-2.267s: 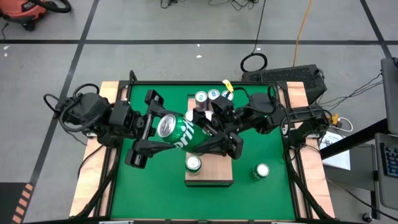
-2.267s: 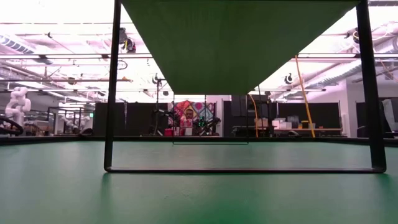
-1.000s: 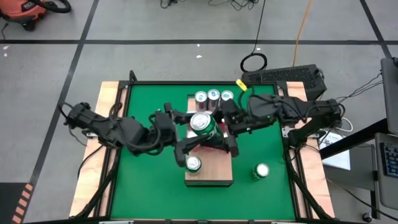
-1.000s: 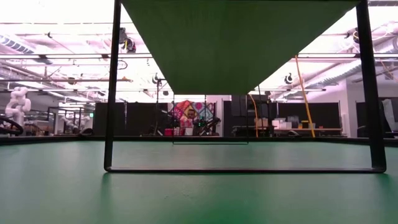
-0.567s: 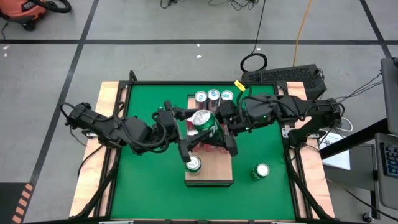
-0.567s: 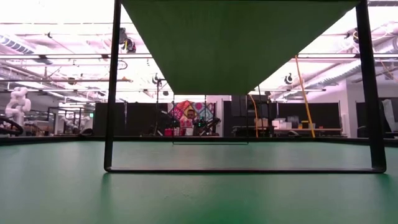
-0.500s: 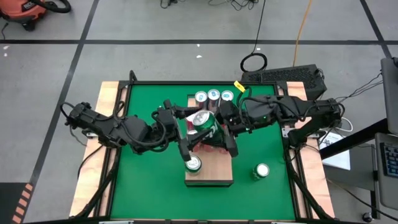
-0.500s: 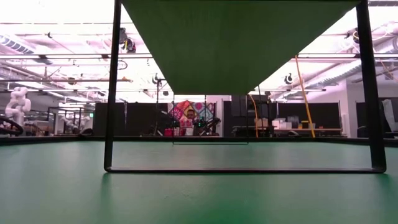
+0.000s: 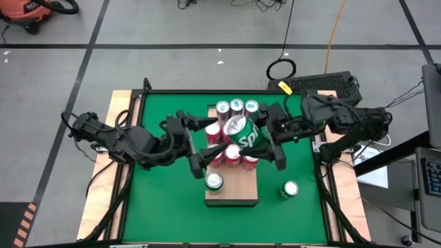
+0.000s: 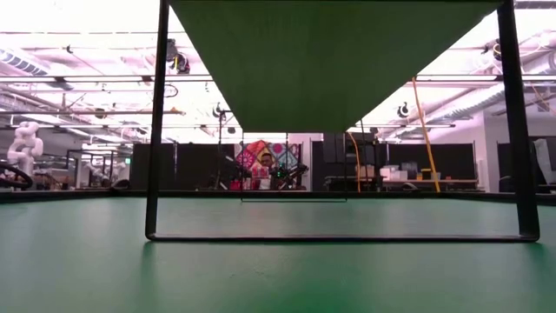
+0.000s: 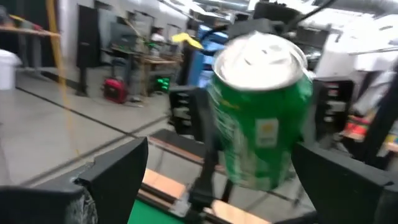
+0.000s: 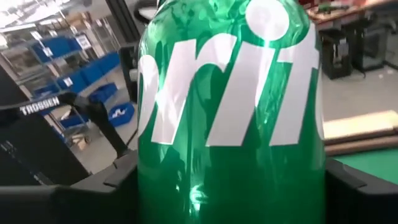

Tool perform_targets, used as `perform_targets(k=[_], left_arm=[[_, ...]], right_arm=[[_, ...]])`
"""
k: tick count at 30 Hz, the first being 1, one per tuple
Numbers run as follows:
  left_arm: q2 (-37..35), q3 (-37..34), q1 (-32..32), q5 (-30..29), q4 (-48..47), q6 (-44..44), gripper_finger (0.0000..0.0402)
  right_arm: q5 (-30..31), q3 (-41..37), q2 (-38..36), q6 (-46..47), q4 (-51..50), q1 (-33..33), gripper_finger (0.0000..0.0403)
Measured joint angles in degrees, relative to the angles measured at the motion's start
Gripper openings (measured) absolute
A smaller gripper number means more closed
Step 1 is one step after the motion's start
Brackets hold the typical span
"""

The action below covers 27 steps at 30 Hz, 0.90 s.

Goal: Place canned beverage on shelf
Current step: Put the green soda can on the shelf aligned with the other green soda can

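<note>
A green Sprite can (image 9: 242, 133) hangs in the air over the shelf (image 9: 234, 196), a pale wooden block on the green table. My right gripper (image 9: 260, 141), reaching in level from the right, is shut on it. My left gripper (image 9: 210, 141) stands open just left of the can; in the left wrist view its fingers (image 11: 118, 177) flank the can (image 11: 261, 118) without touching it. Upright on the shelf are three silver-topped cans (image 9: 237, 105) at the far end, red cans (image 9: 227, 154) in the middle and a green can (image 9: 214, 180) nearer. My right gripper pinches the can's side wall (image 12: 230, 155) between its two fingers (image 12: 99, 186), which come in level from the table's right. The can is lifted clear of the shelf and tilted, its silver top (image 9: 234, 126) facing up and toward my left gripper.
One more green can (image 9: 290, 188) stands on the table mat right of the shelf. Wooden strips (image 9: 117, 138) edge the mat. Bare green mat lies left of the shelf under my left arm. The low view shows the mat, a metal frame (image 10: 156, 130) and the lab beyond.
My left gripper has opened and let go of the green can. My right gripper has drawn back toward the table's right edge with the can, which has tipped from nearly upright to a clear lean, its lettering now showing from above.
</note>
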Motion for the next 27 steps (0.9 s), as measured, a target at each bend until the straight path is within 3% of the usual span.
perform_targets(k=[5,10,15,19,27], left_arm=[[0.5,0.0,1.0,10.0,0.1,-5.7,0.0398],[1.0,-0.1,1.1,15.1,0.9,-7.5,0.0398],[1.1,-0.1,1.1,15.7,7.1,-4.5,0.0398],[1.1,-0.1,1.6,18.8,8.2,-3.7,0.0398],[2.1,-0.1,2.3,17.4,8.7,-4.3,0.0391]], right_arm=[[0.0,0.0,1.0,-2.3,9.6,0.1,0.029],[-1.7,0.0,3.0,-4.0,17.7,0.2,0.029],[-2.4,0.0,5.5,-4.0,23.2,0.4,0.029],[-2.9,0.2,7.1,-3.8,28.1,0.4,0.029],[0.4,0.2,8.4,-4.9,30.0,0.4,0.029]])
